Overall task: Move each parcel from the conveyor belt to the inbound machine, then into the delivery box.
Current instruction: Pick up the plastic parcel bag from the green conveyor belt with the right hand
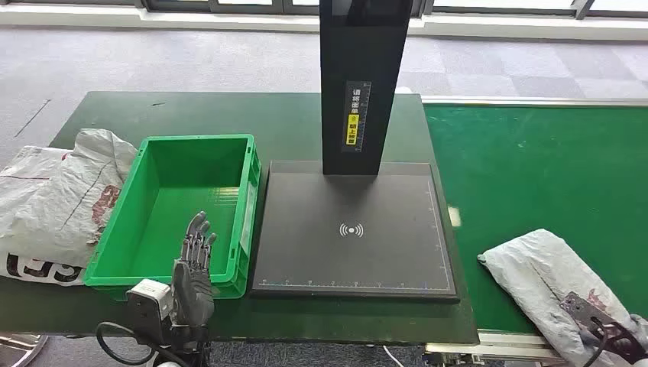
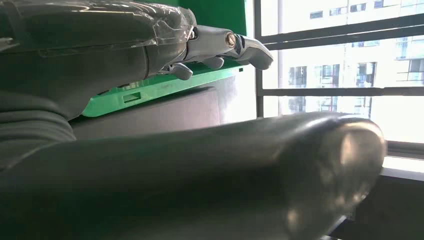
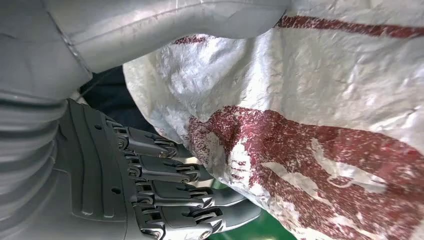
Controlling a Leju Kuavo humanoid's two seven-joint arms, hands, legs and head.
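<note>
A crumpled white parcel (image 1: 542,267) with red print lies on the green conveyor belt (image 1: 527,168) at the near right. My right hand (image 1: 611,336) grips its near end. In the right wrist view the dark fingers (image 3: 170,192) curl under the parcel (image 3: 325,125) and the thumb lies over it. The black inbound machine plate (image 1: 351,252) with its upright post sits in the middle. The green delivery box (image 1: 252,206) stands to its left, with nothing inside. My left hand (image 1: 195,260) is raised at the box's near edge, fingers straight and apart, holding nothing; the left wrist view shows its fingers (image 2: 225,42) over the box (image 2: 165,85).
Another white bag (image 1: 53,191) with red and black print lies on the dark green table, against the outside of the box on its left. The machine's black post (image 1: 363,84) rises at the back of the plate. Grey carpet lies beyond the table.
</note>
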